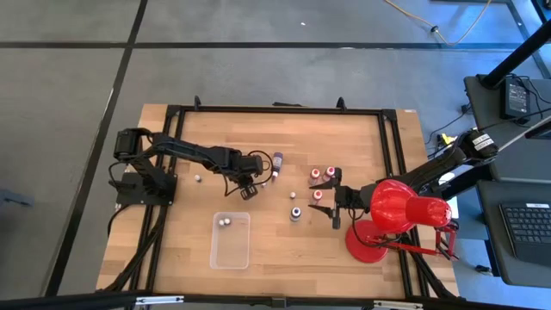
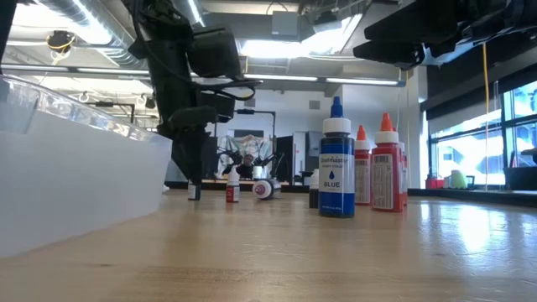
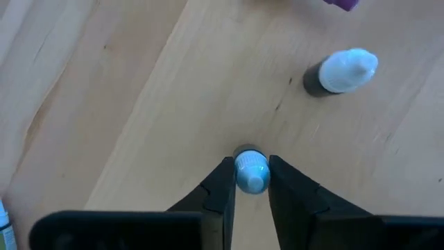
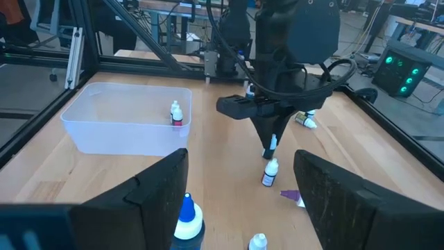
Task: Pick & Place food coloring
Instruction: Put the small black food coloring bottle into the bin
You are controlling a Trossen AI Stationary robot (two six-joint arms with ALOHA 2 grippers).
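Several tiny food coloring bottles stand on the wooden table. My left gripper (image 1: 250,184) (image 4: 270,142) points steeply down at mid-table, shut on one small white-capped bottle (image 3: 251,171) (image 2: 194,191). Just beyond it stands another white-capped bottle (image 3: 340,71) (image 4: 269,172) and lies a longer purple one (image 1: 277,161). My right gripper (image 1: 337,198) (image 4: 243,201) hangs open and level to the right, holding nothing. A red-capped bottle (image 1: 318,195) stands just ahead of it, and a blue bottle (image 1: 295,213) (image 4: 187,221) stands close by. My left gripper pinches the small bottle's white cap (image 3: 251,173) between its two fingertips (image 3: 223,182). The fingers come from above, pointing steeply down. The bottle stands upright, and in the low view its base (image 2: 194,197) looks to be on the table.
A clear plastic tray (image 1: 232,250) (image 4: 104,128) near the front edge holds bottles (image 1: 224,221) (image 4: 176,114). Three red bottles (image 1: 321,173) stand right of centre. One bottle (image 1: 198,179) sits alone at the left. A big red lamp (image 1: 396,211) covers the right arm's side.
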